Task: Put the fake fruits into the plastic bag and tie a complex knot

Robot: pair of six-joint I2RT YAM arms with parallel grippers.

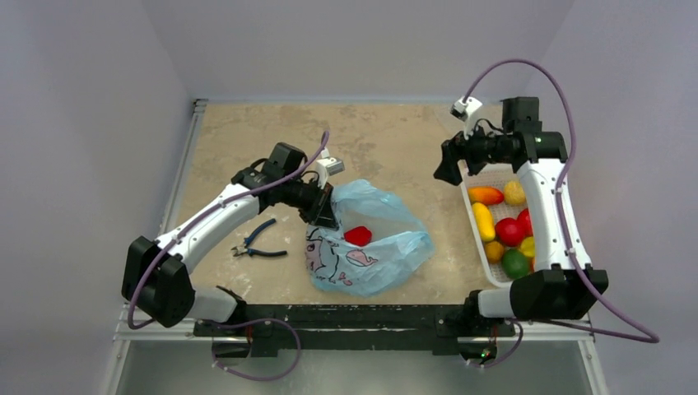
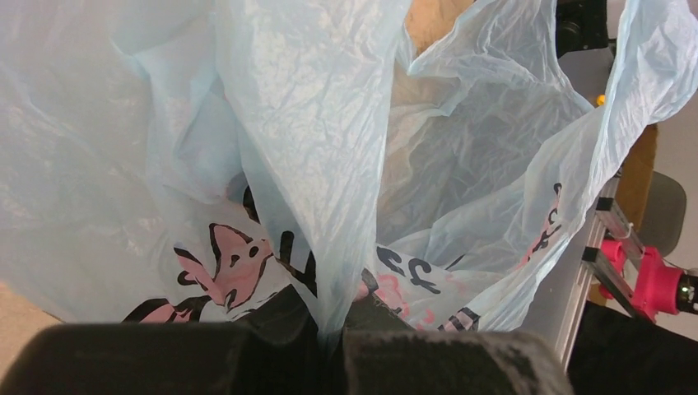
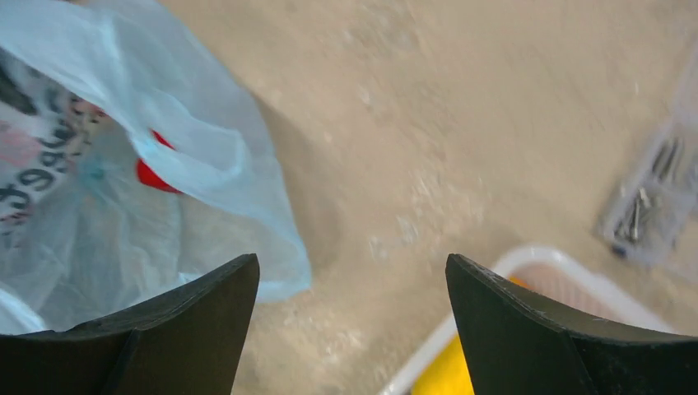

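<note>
— We see the table (image 1: 395,140) at its freest upper centre; the plastic bag (image 1: 387,251) sprawls lower centre, short of the near edge.
— The basket (image 1: 469,206) hugs the right edge. Our left gripper (image 1: 323,216) clamps the bag's rim; our right gripper (image 1: 447,169) gapes empty at the basket's top corner.
— One red fruit (image 1: 357,236) is bagged; the other fake fruits (image 1: 509,230) sit in the basket.
</note>
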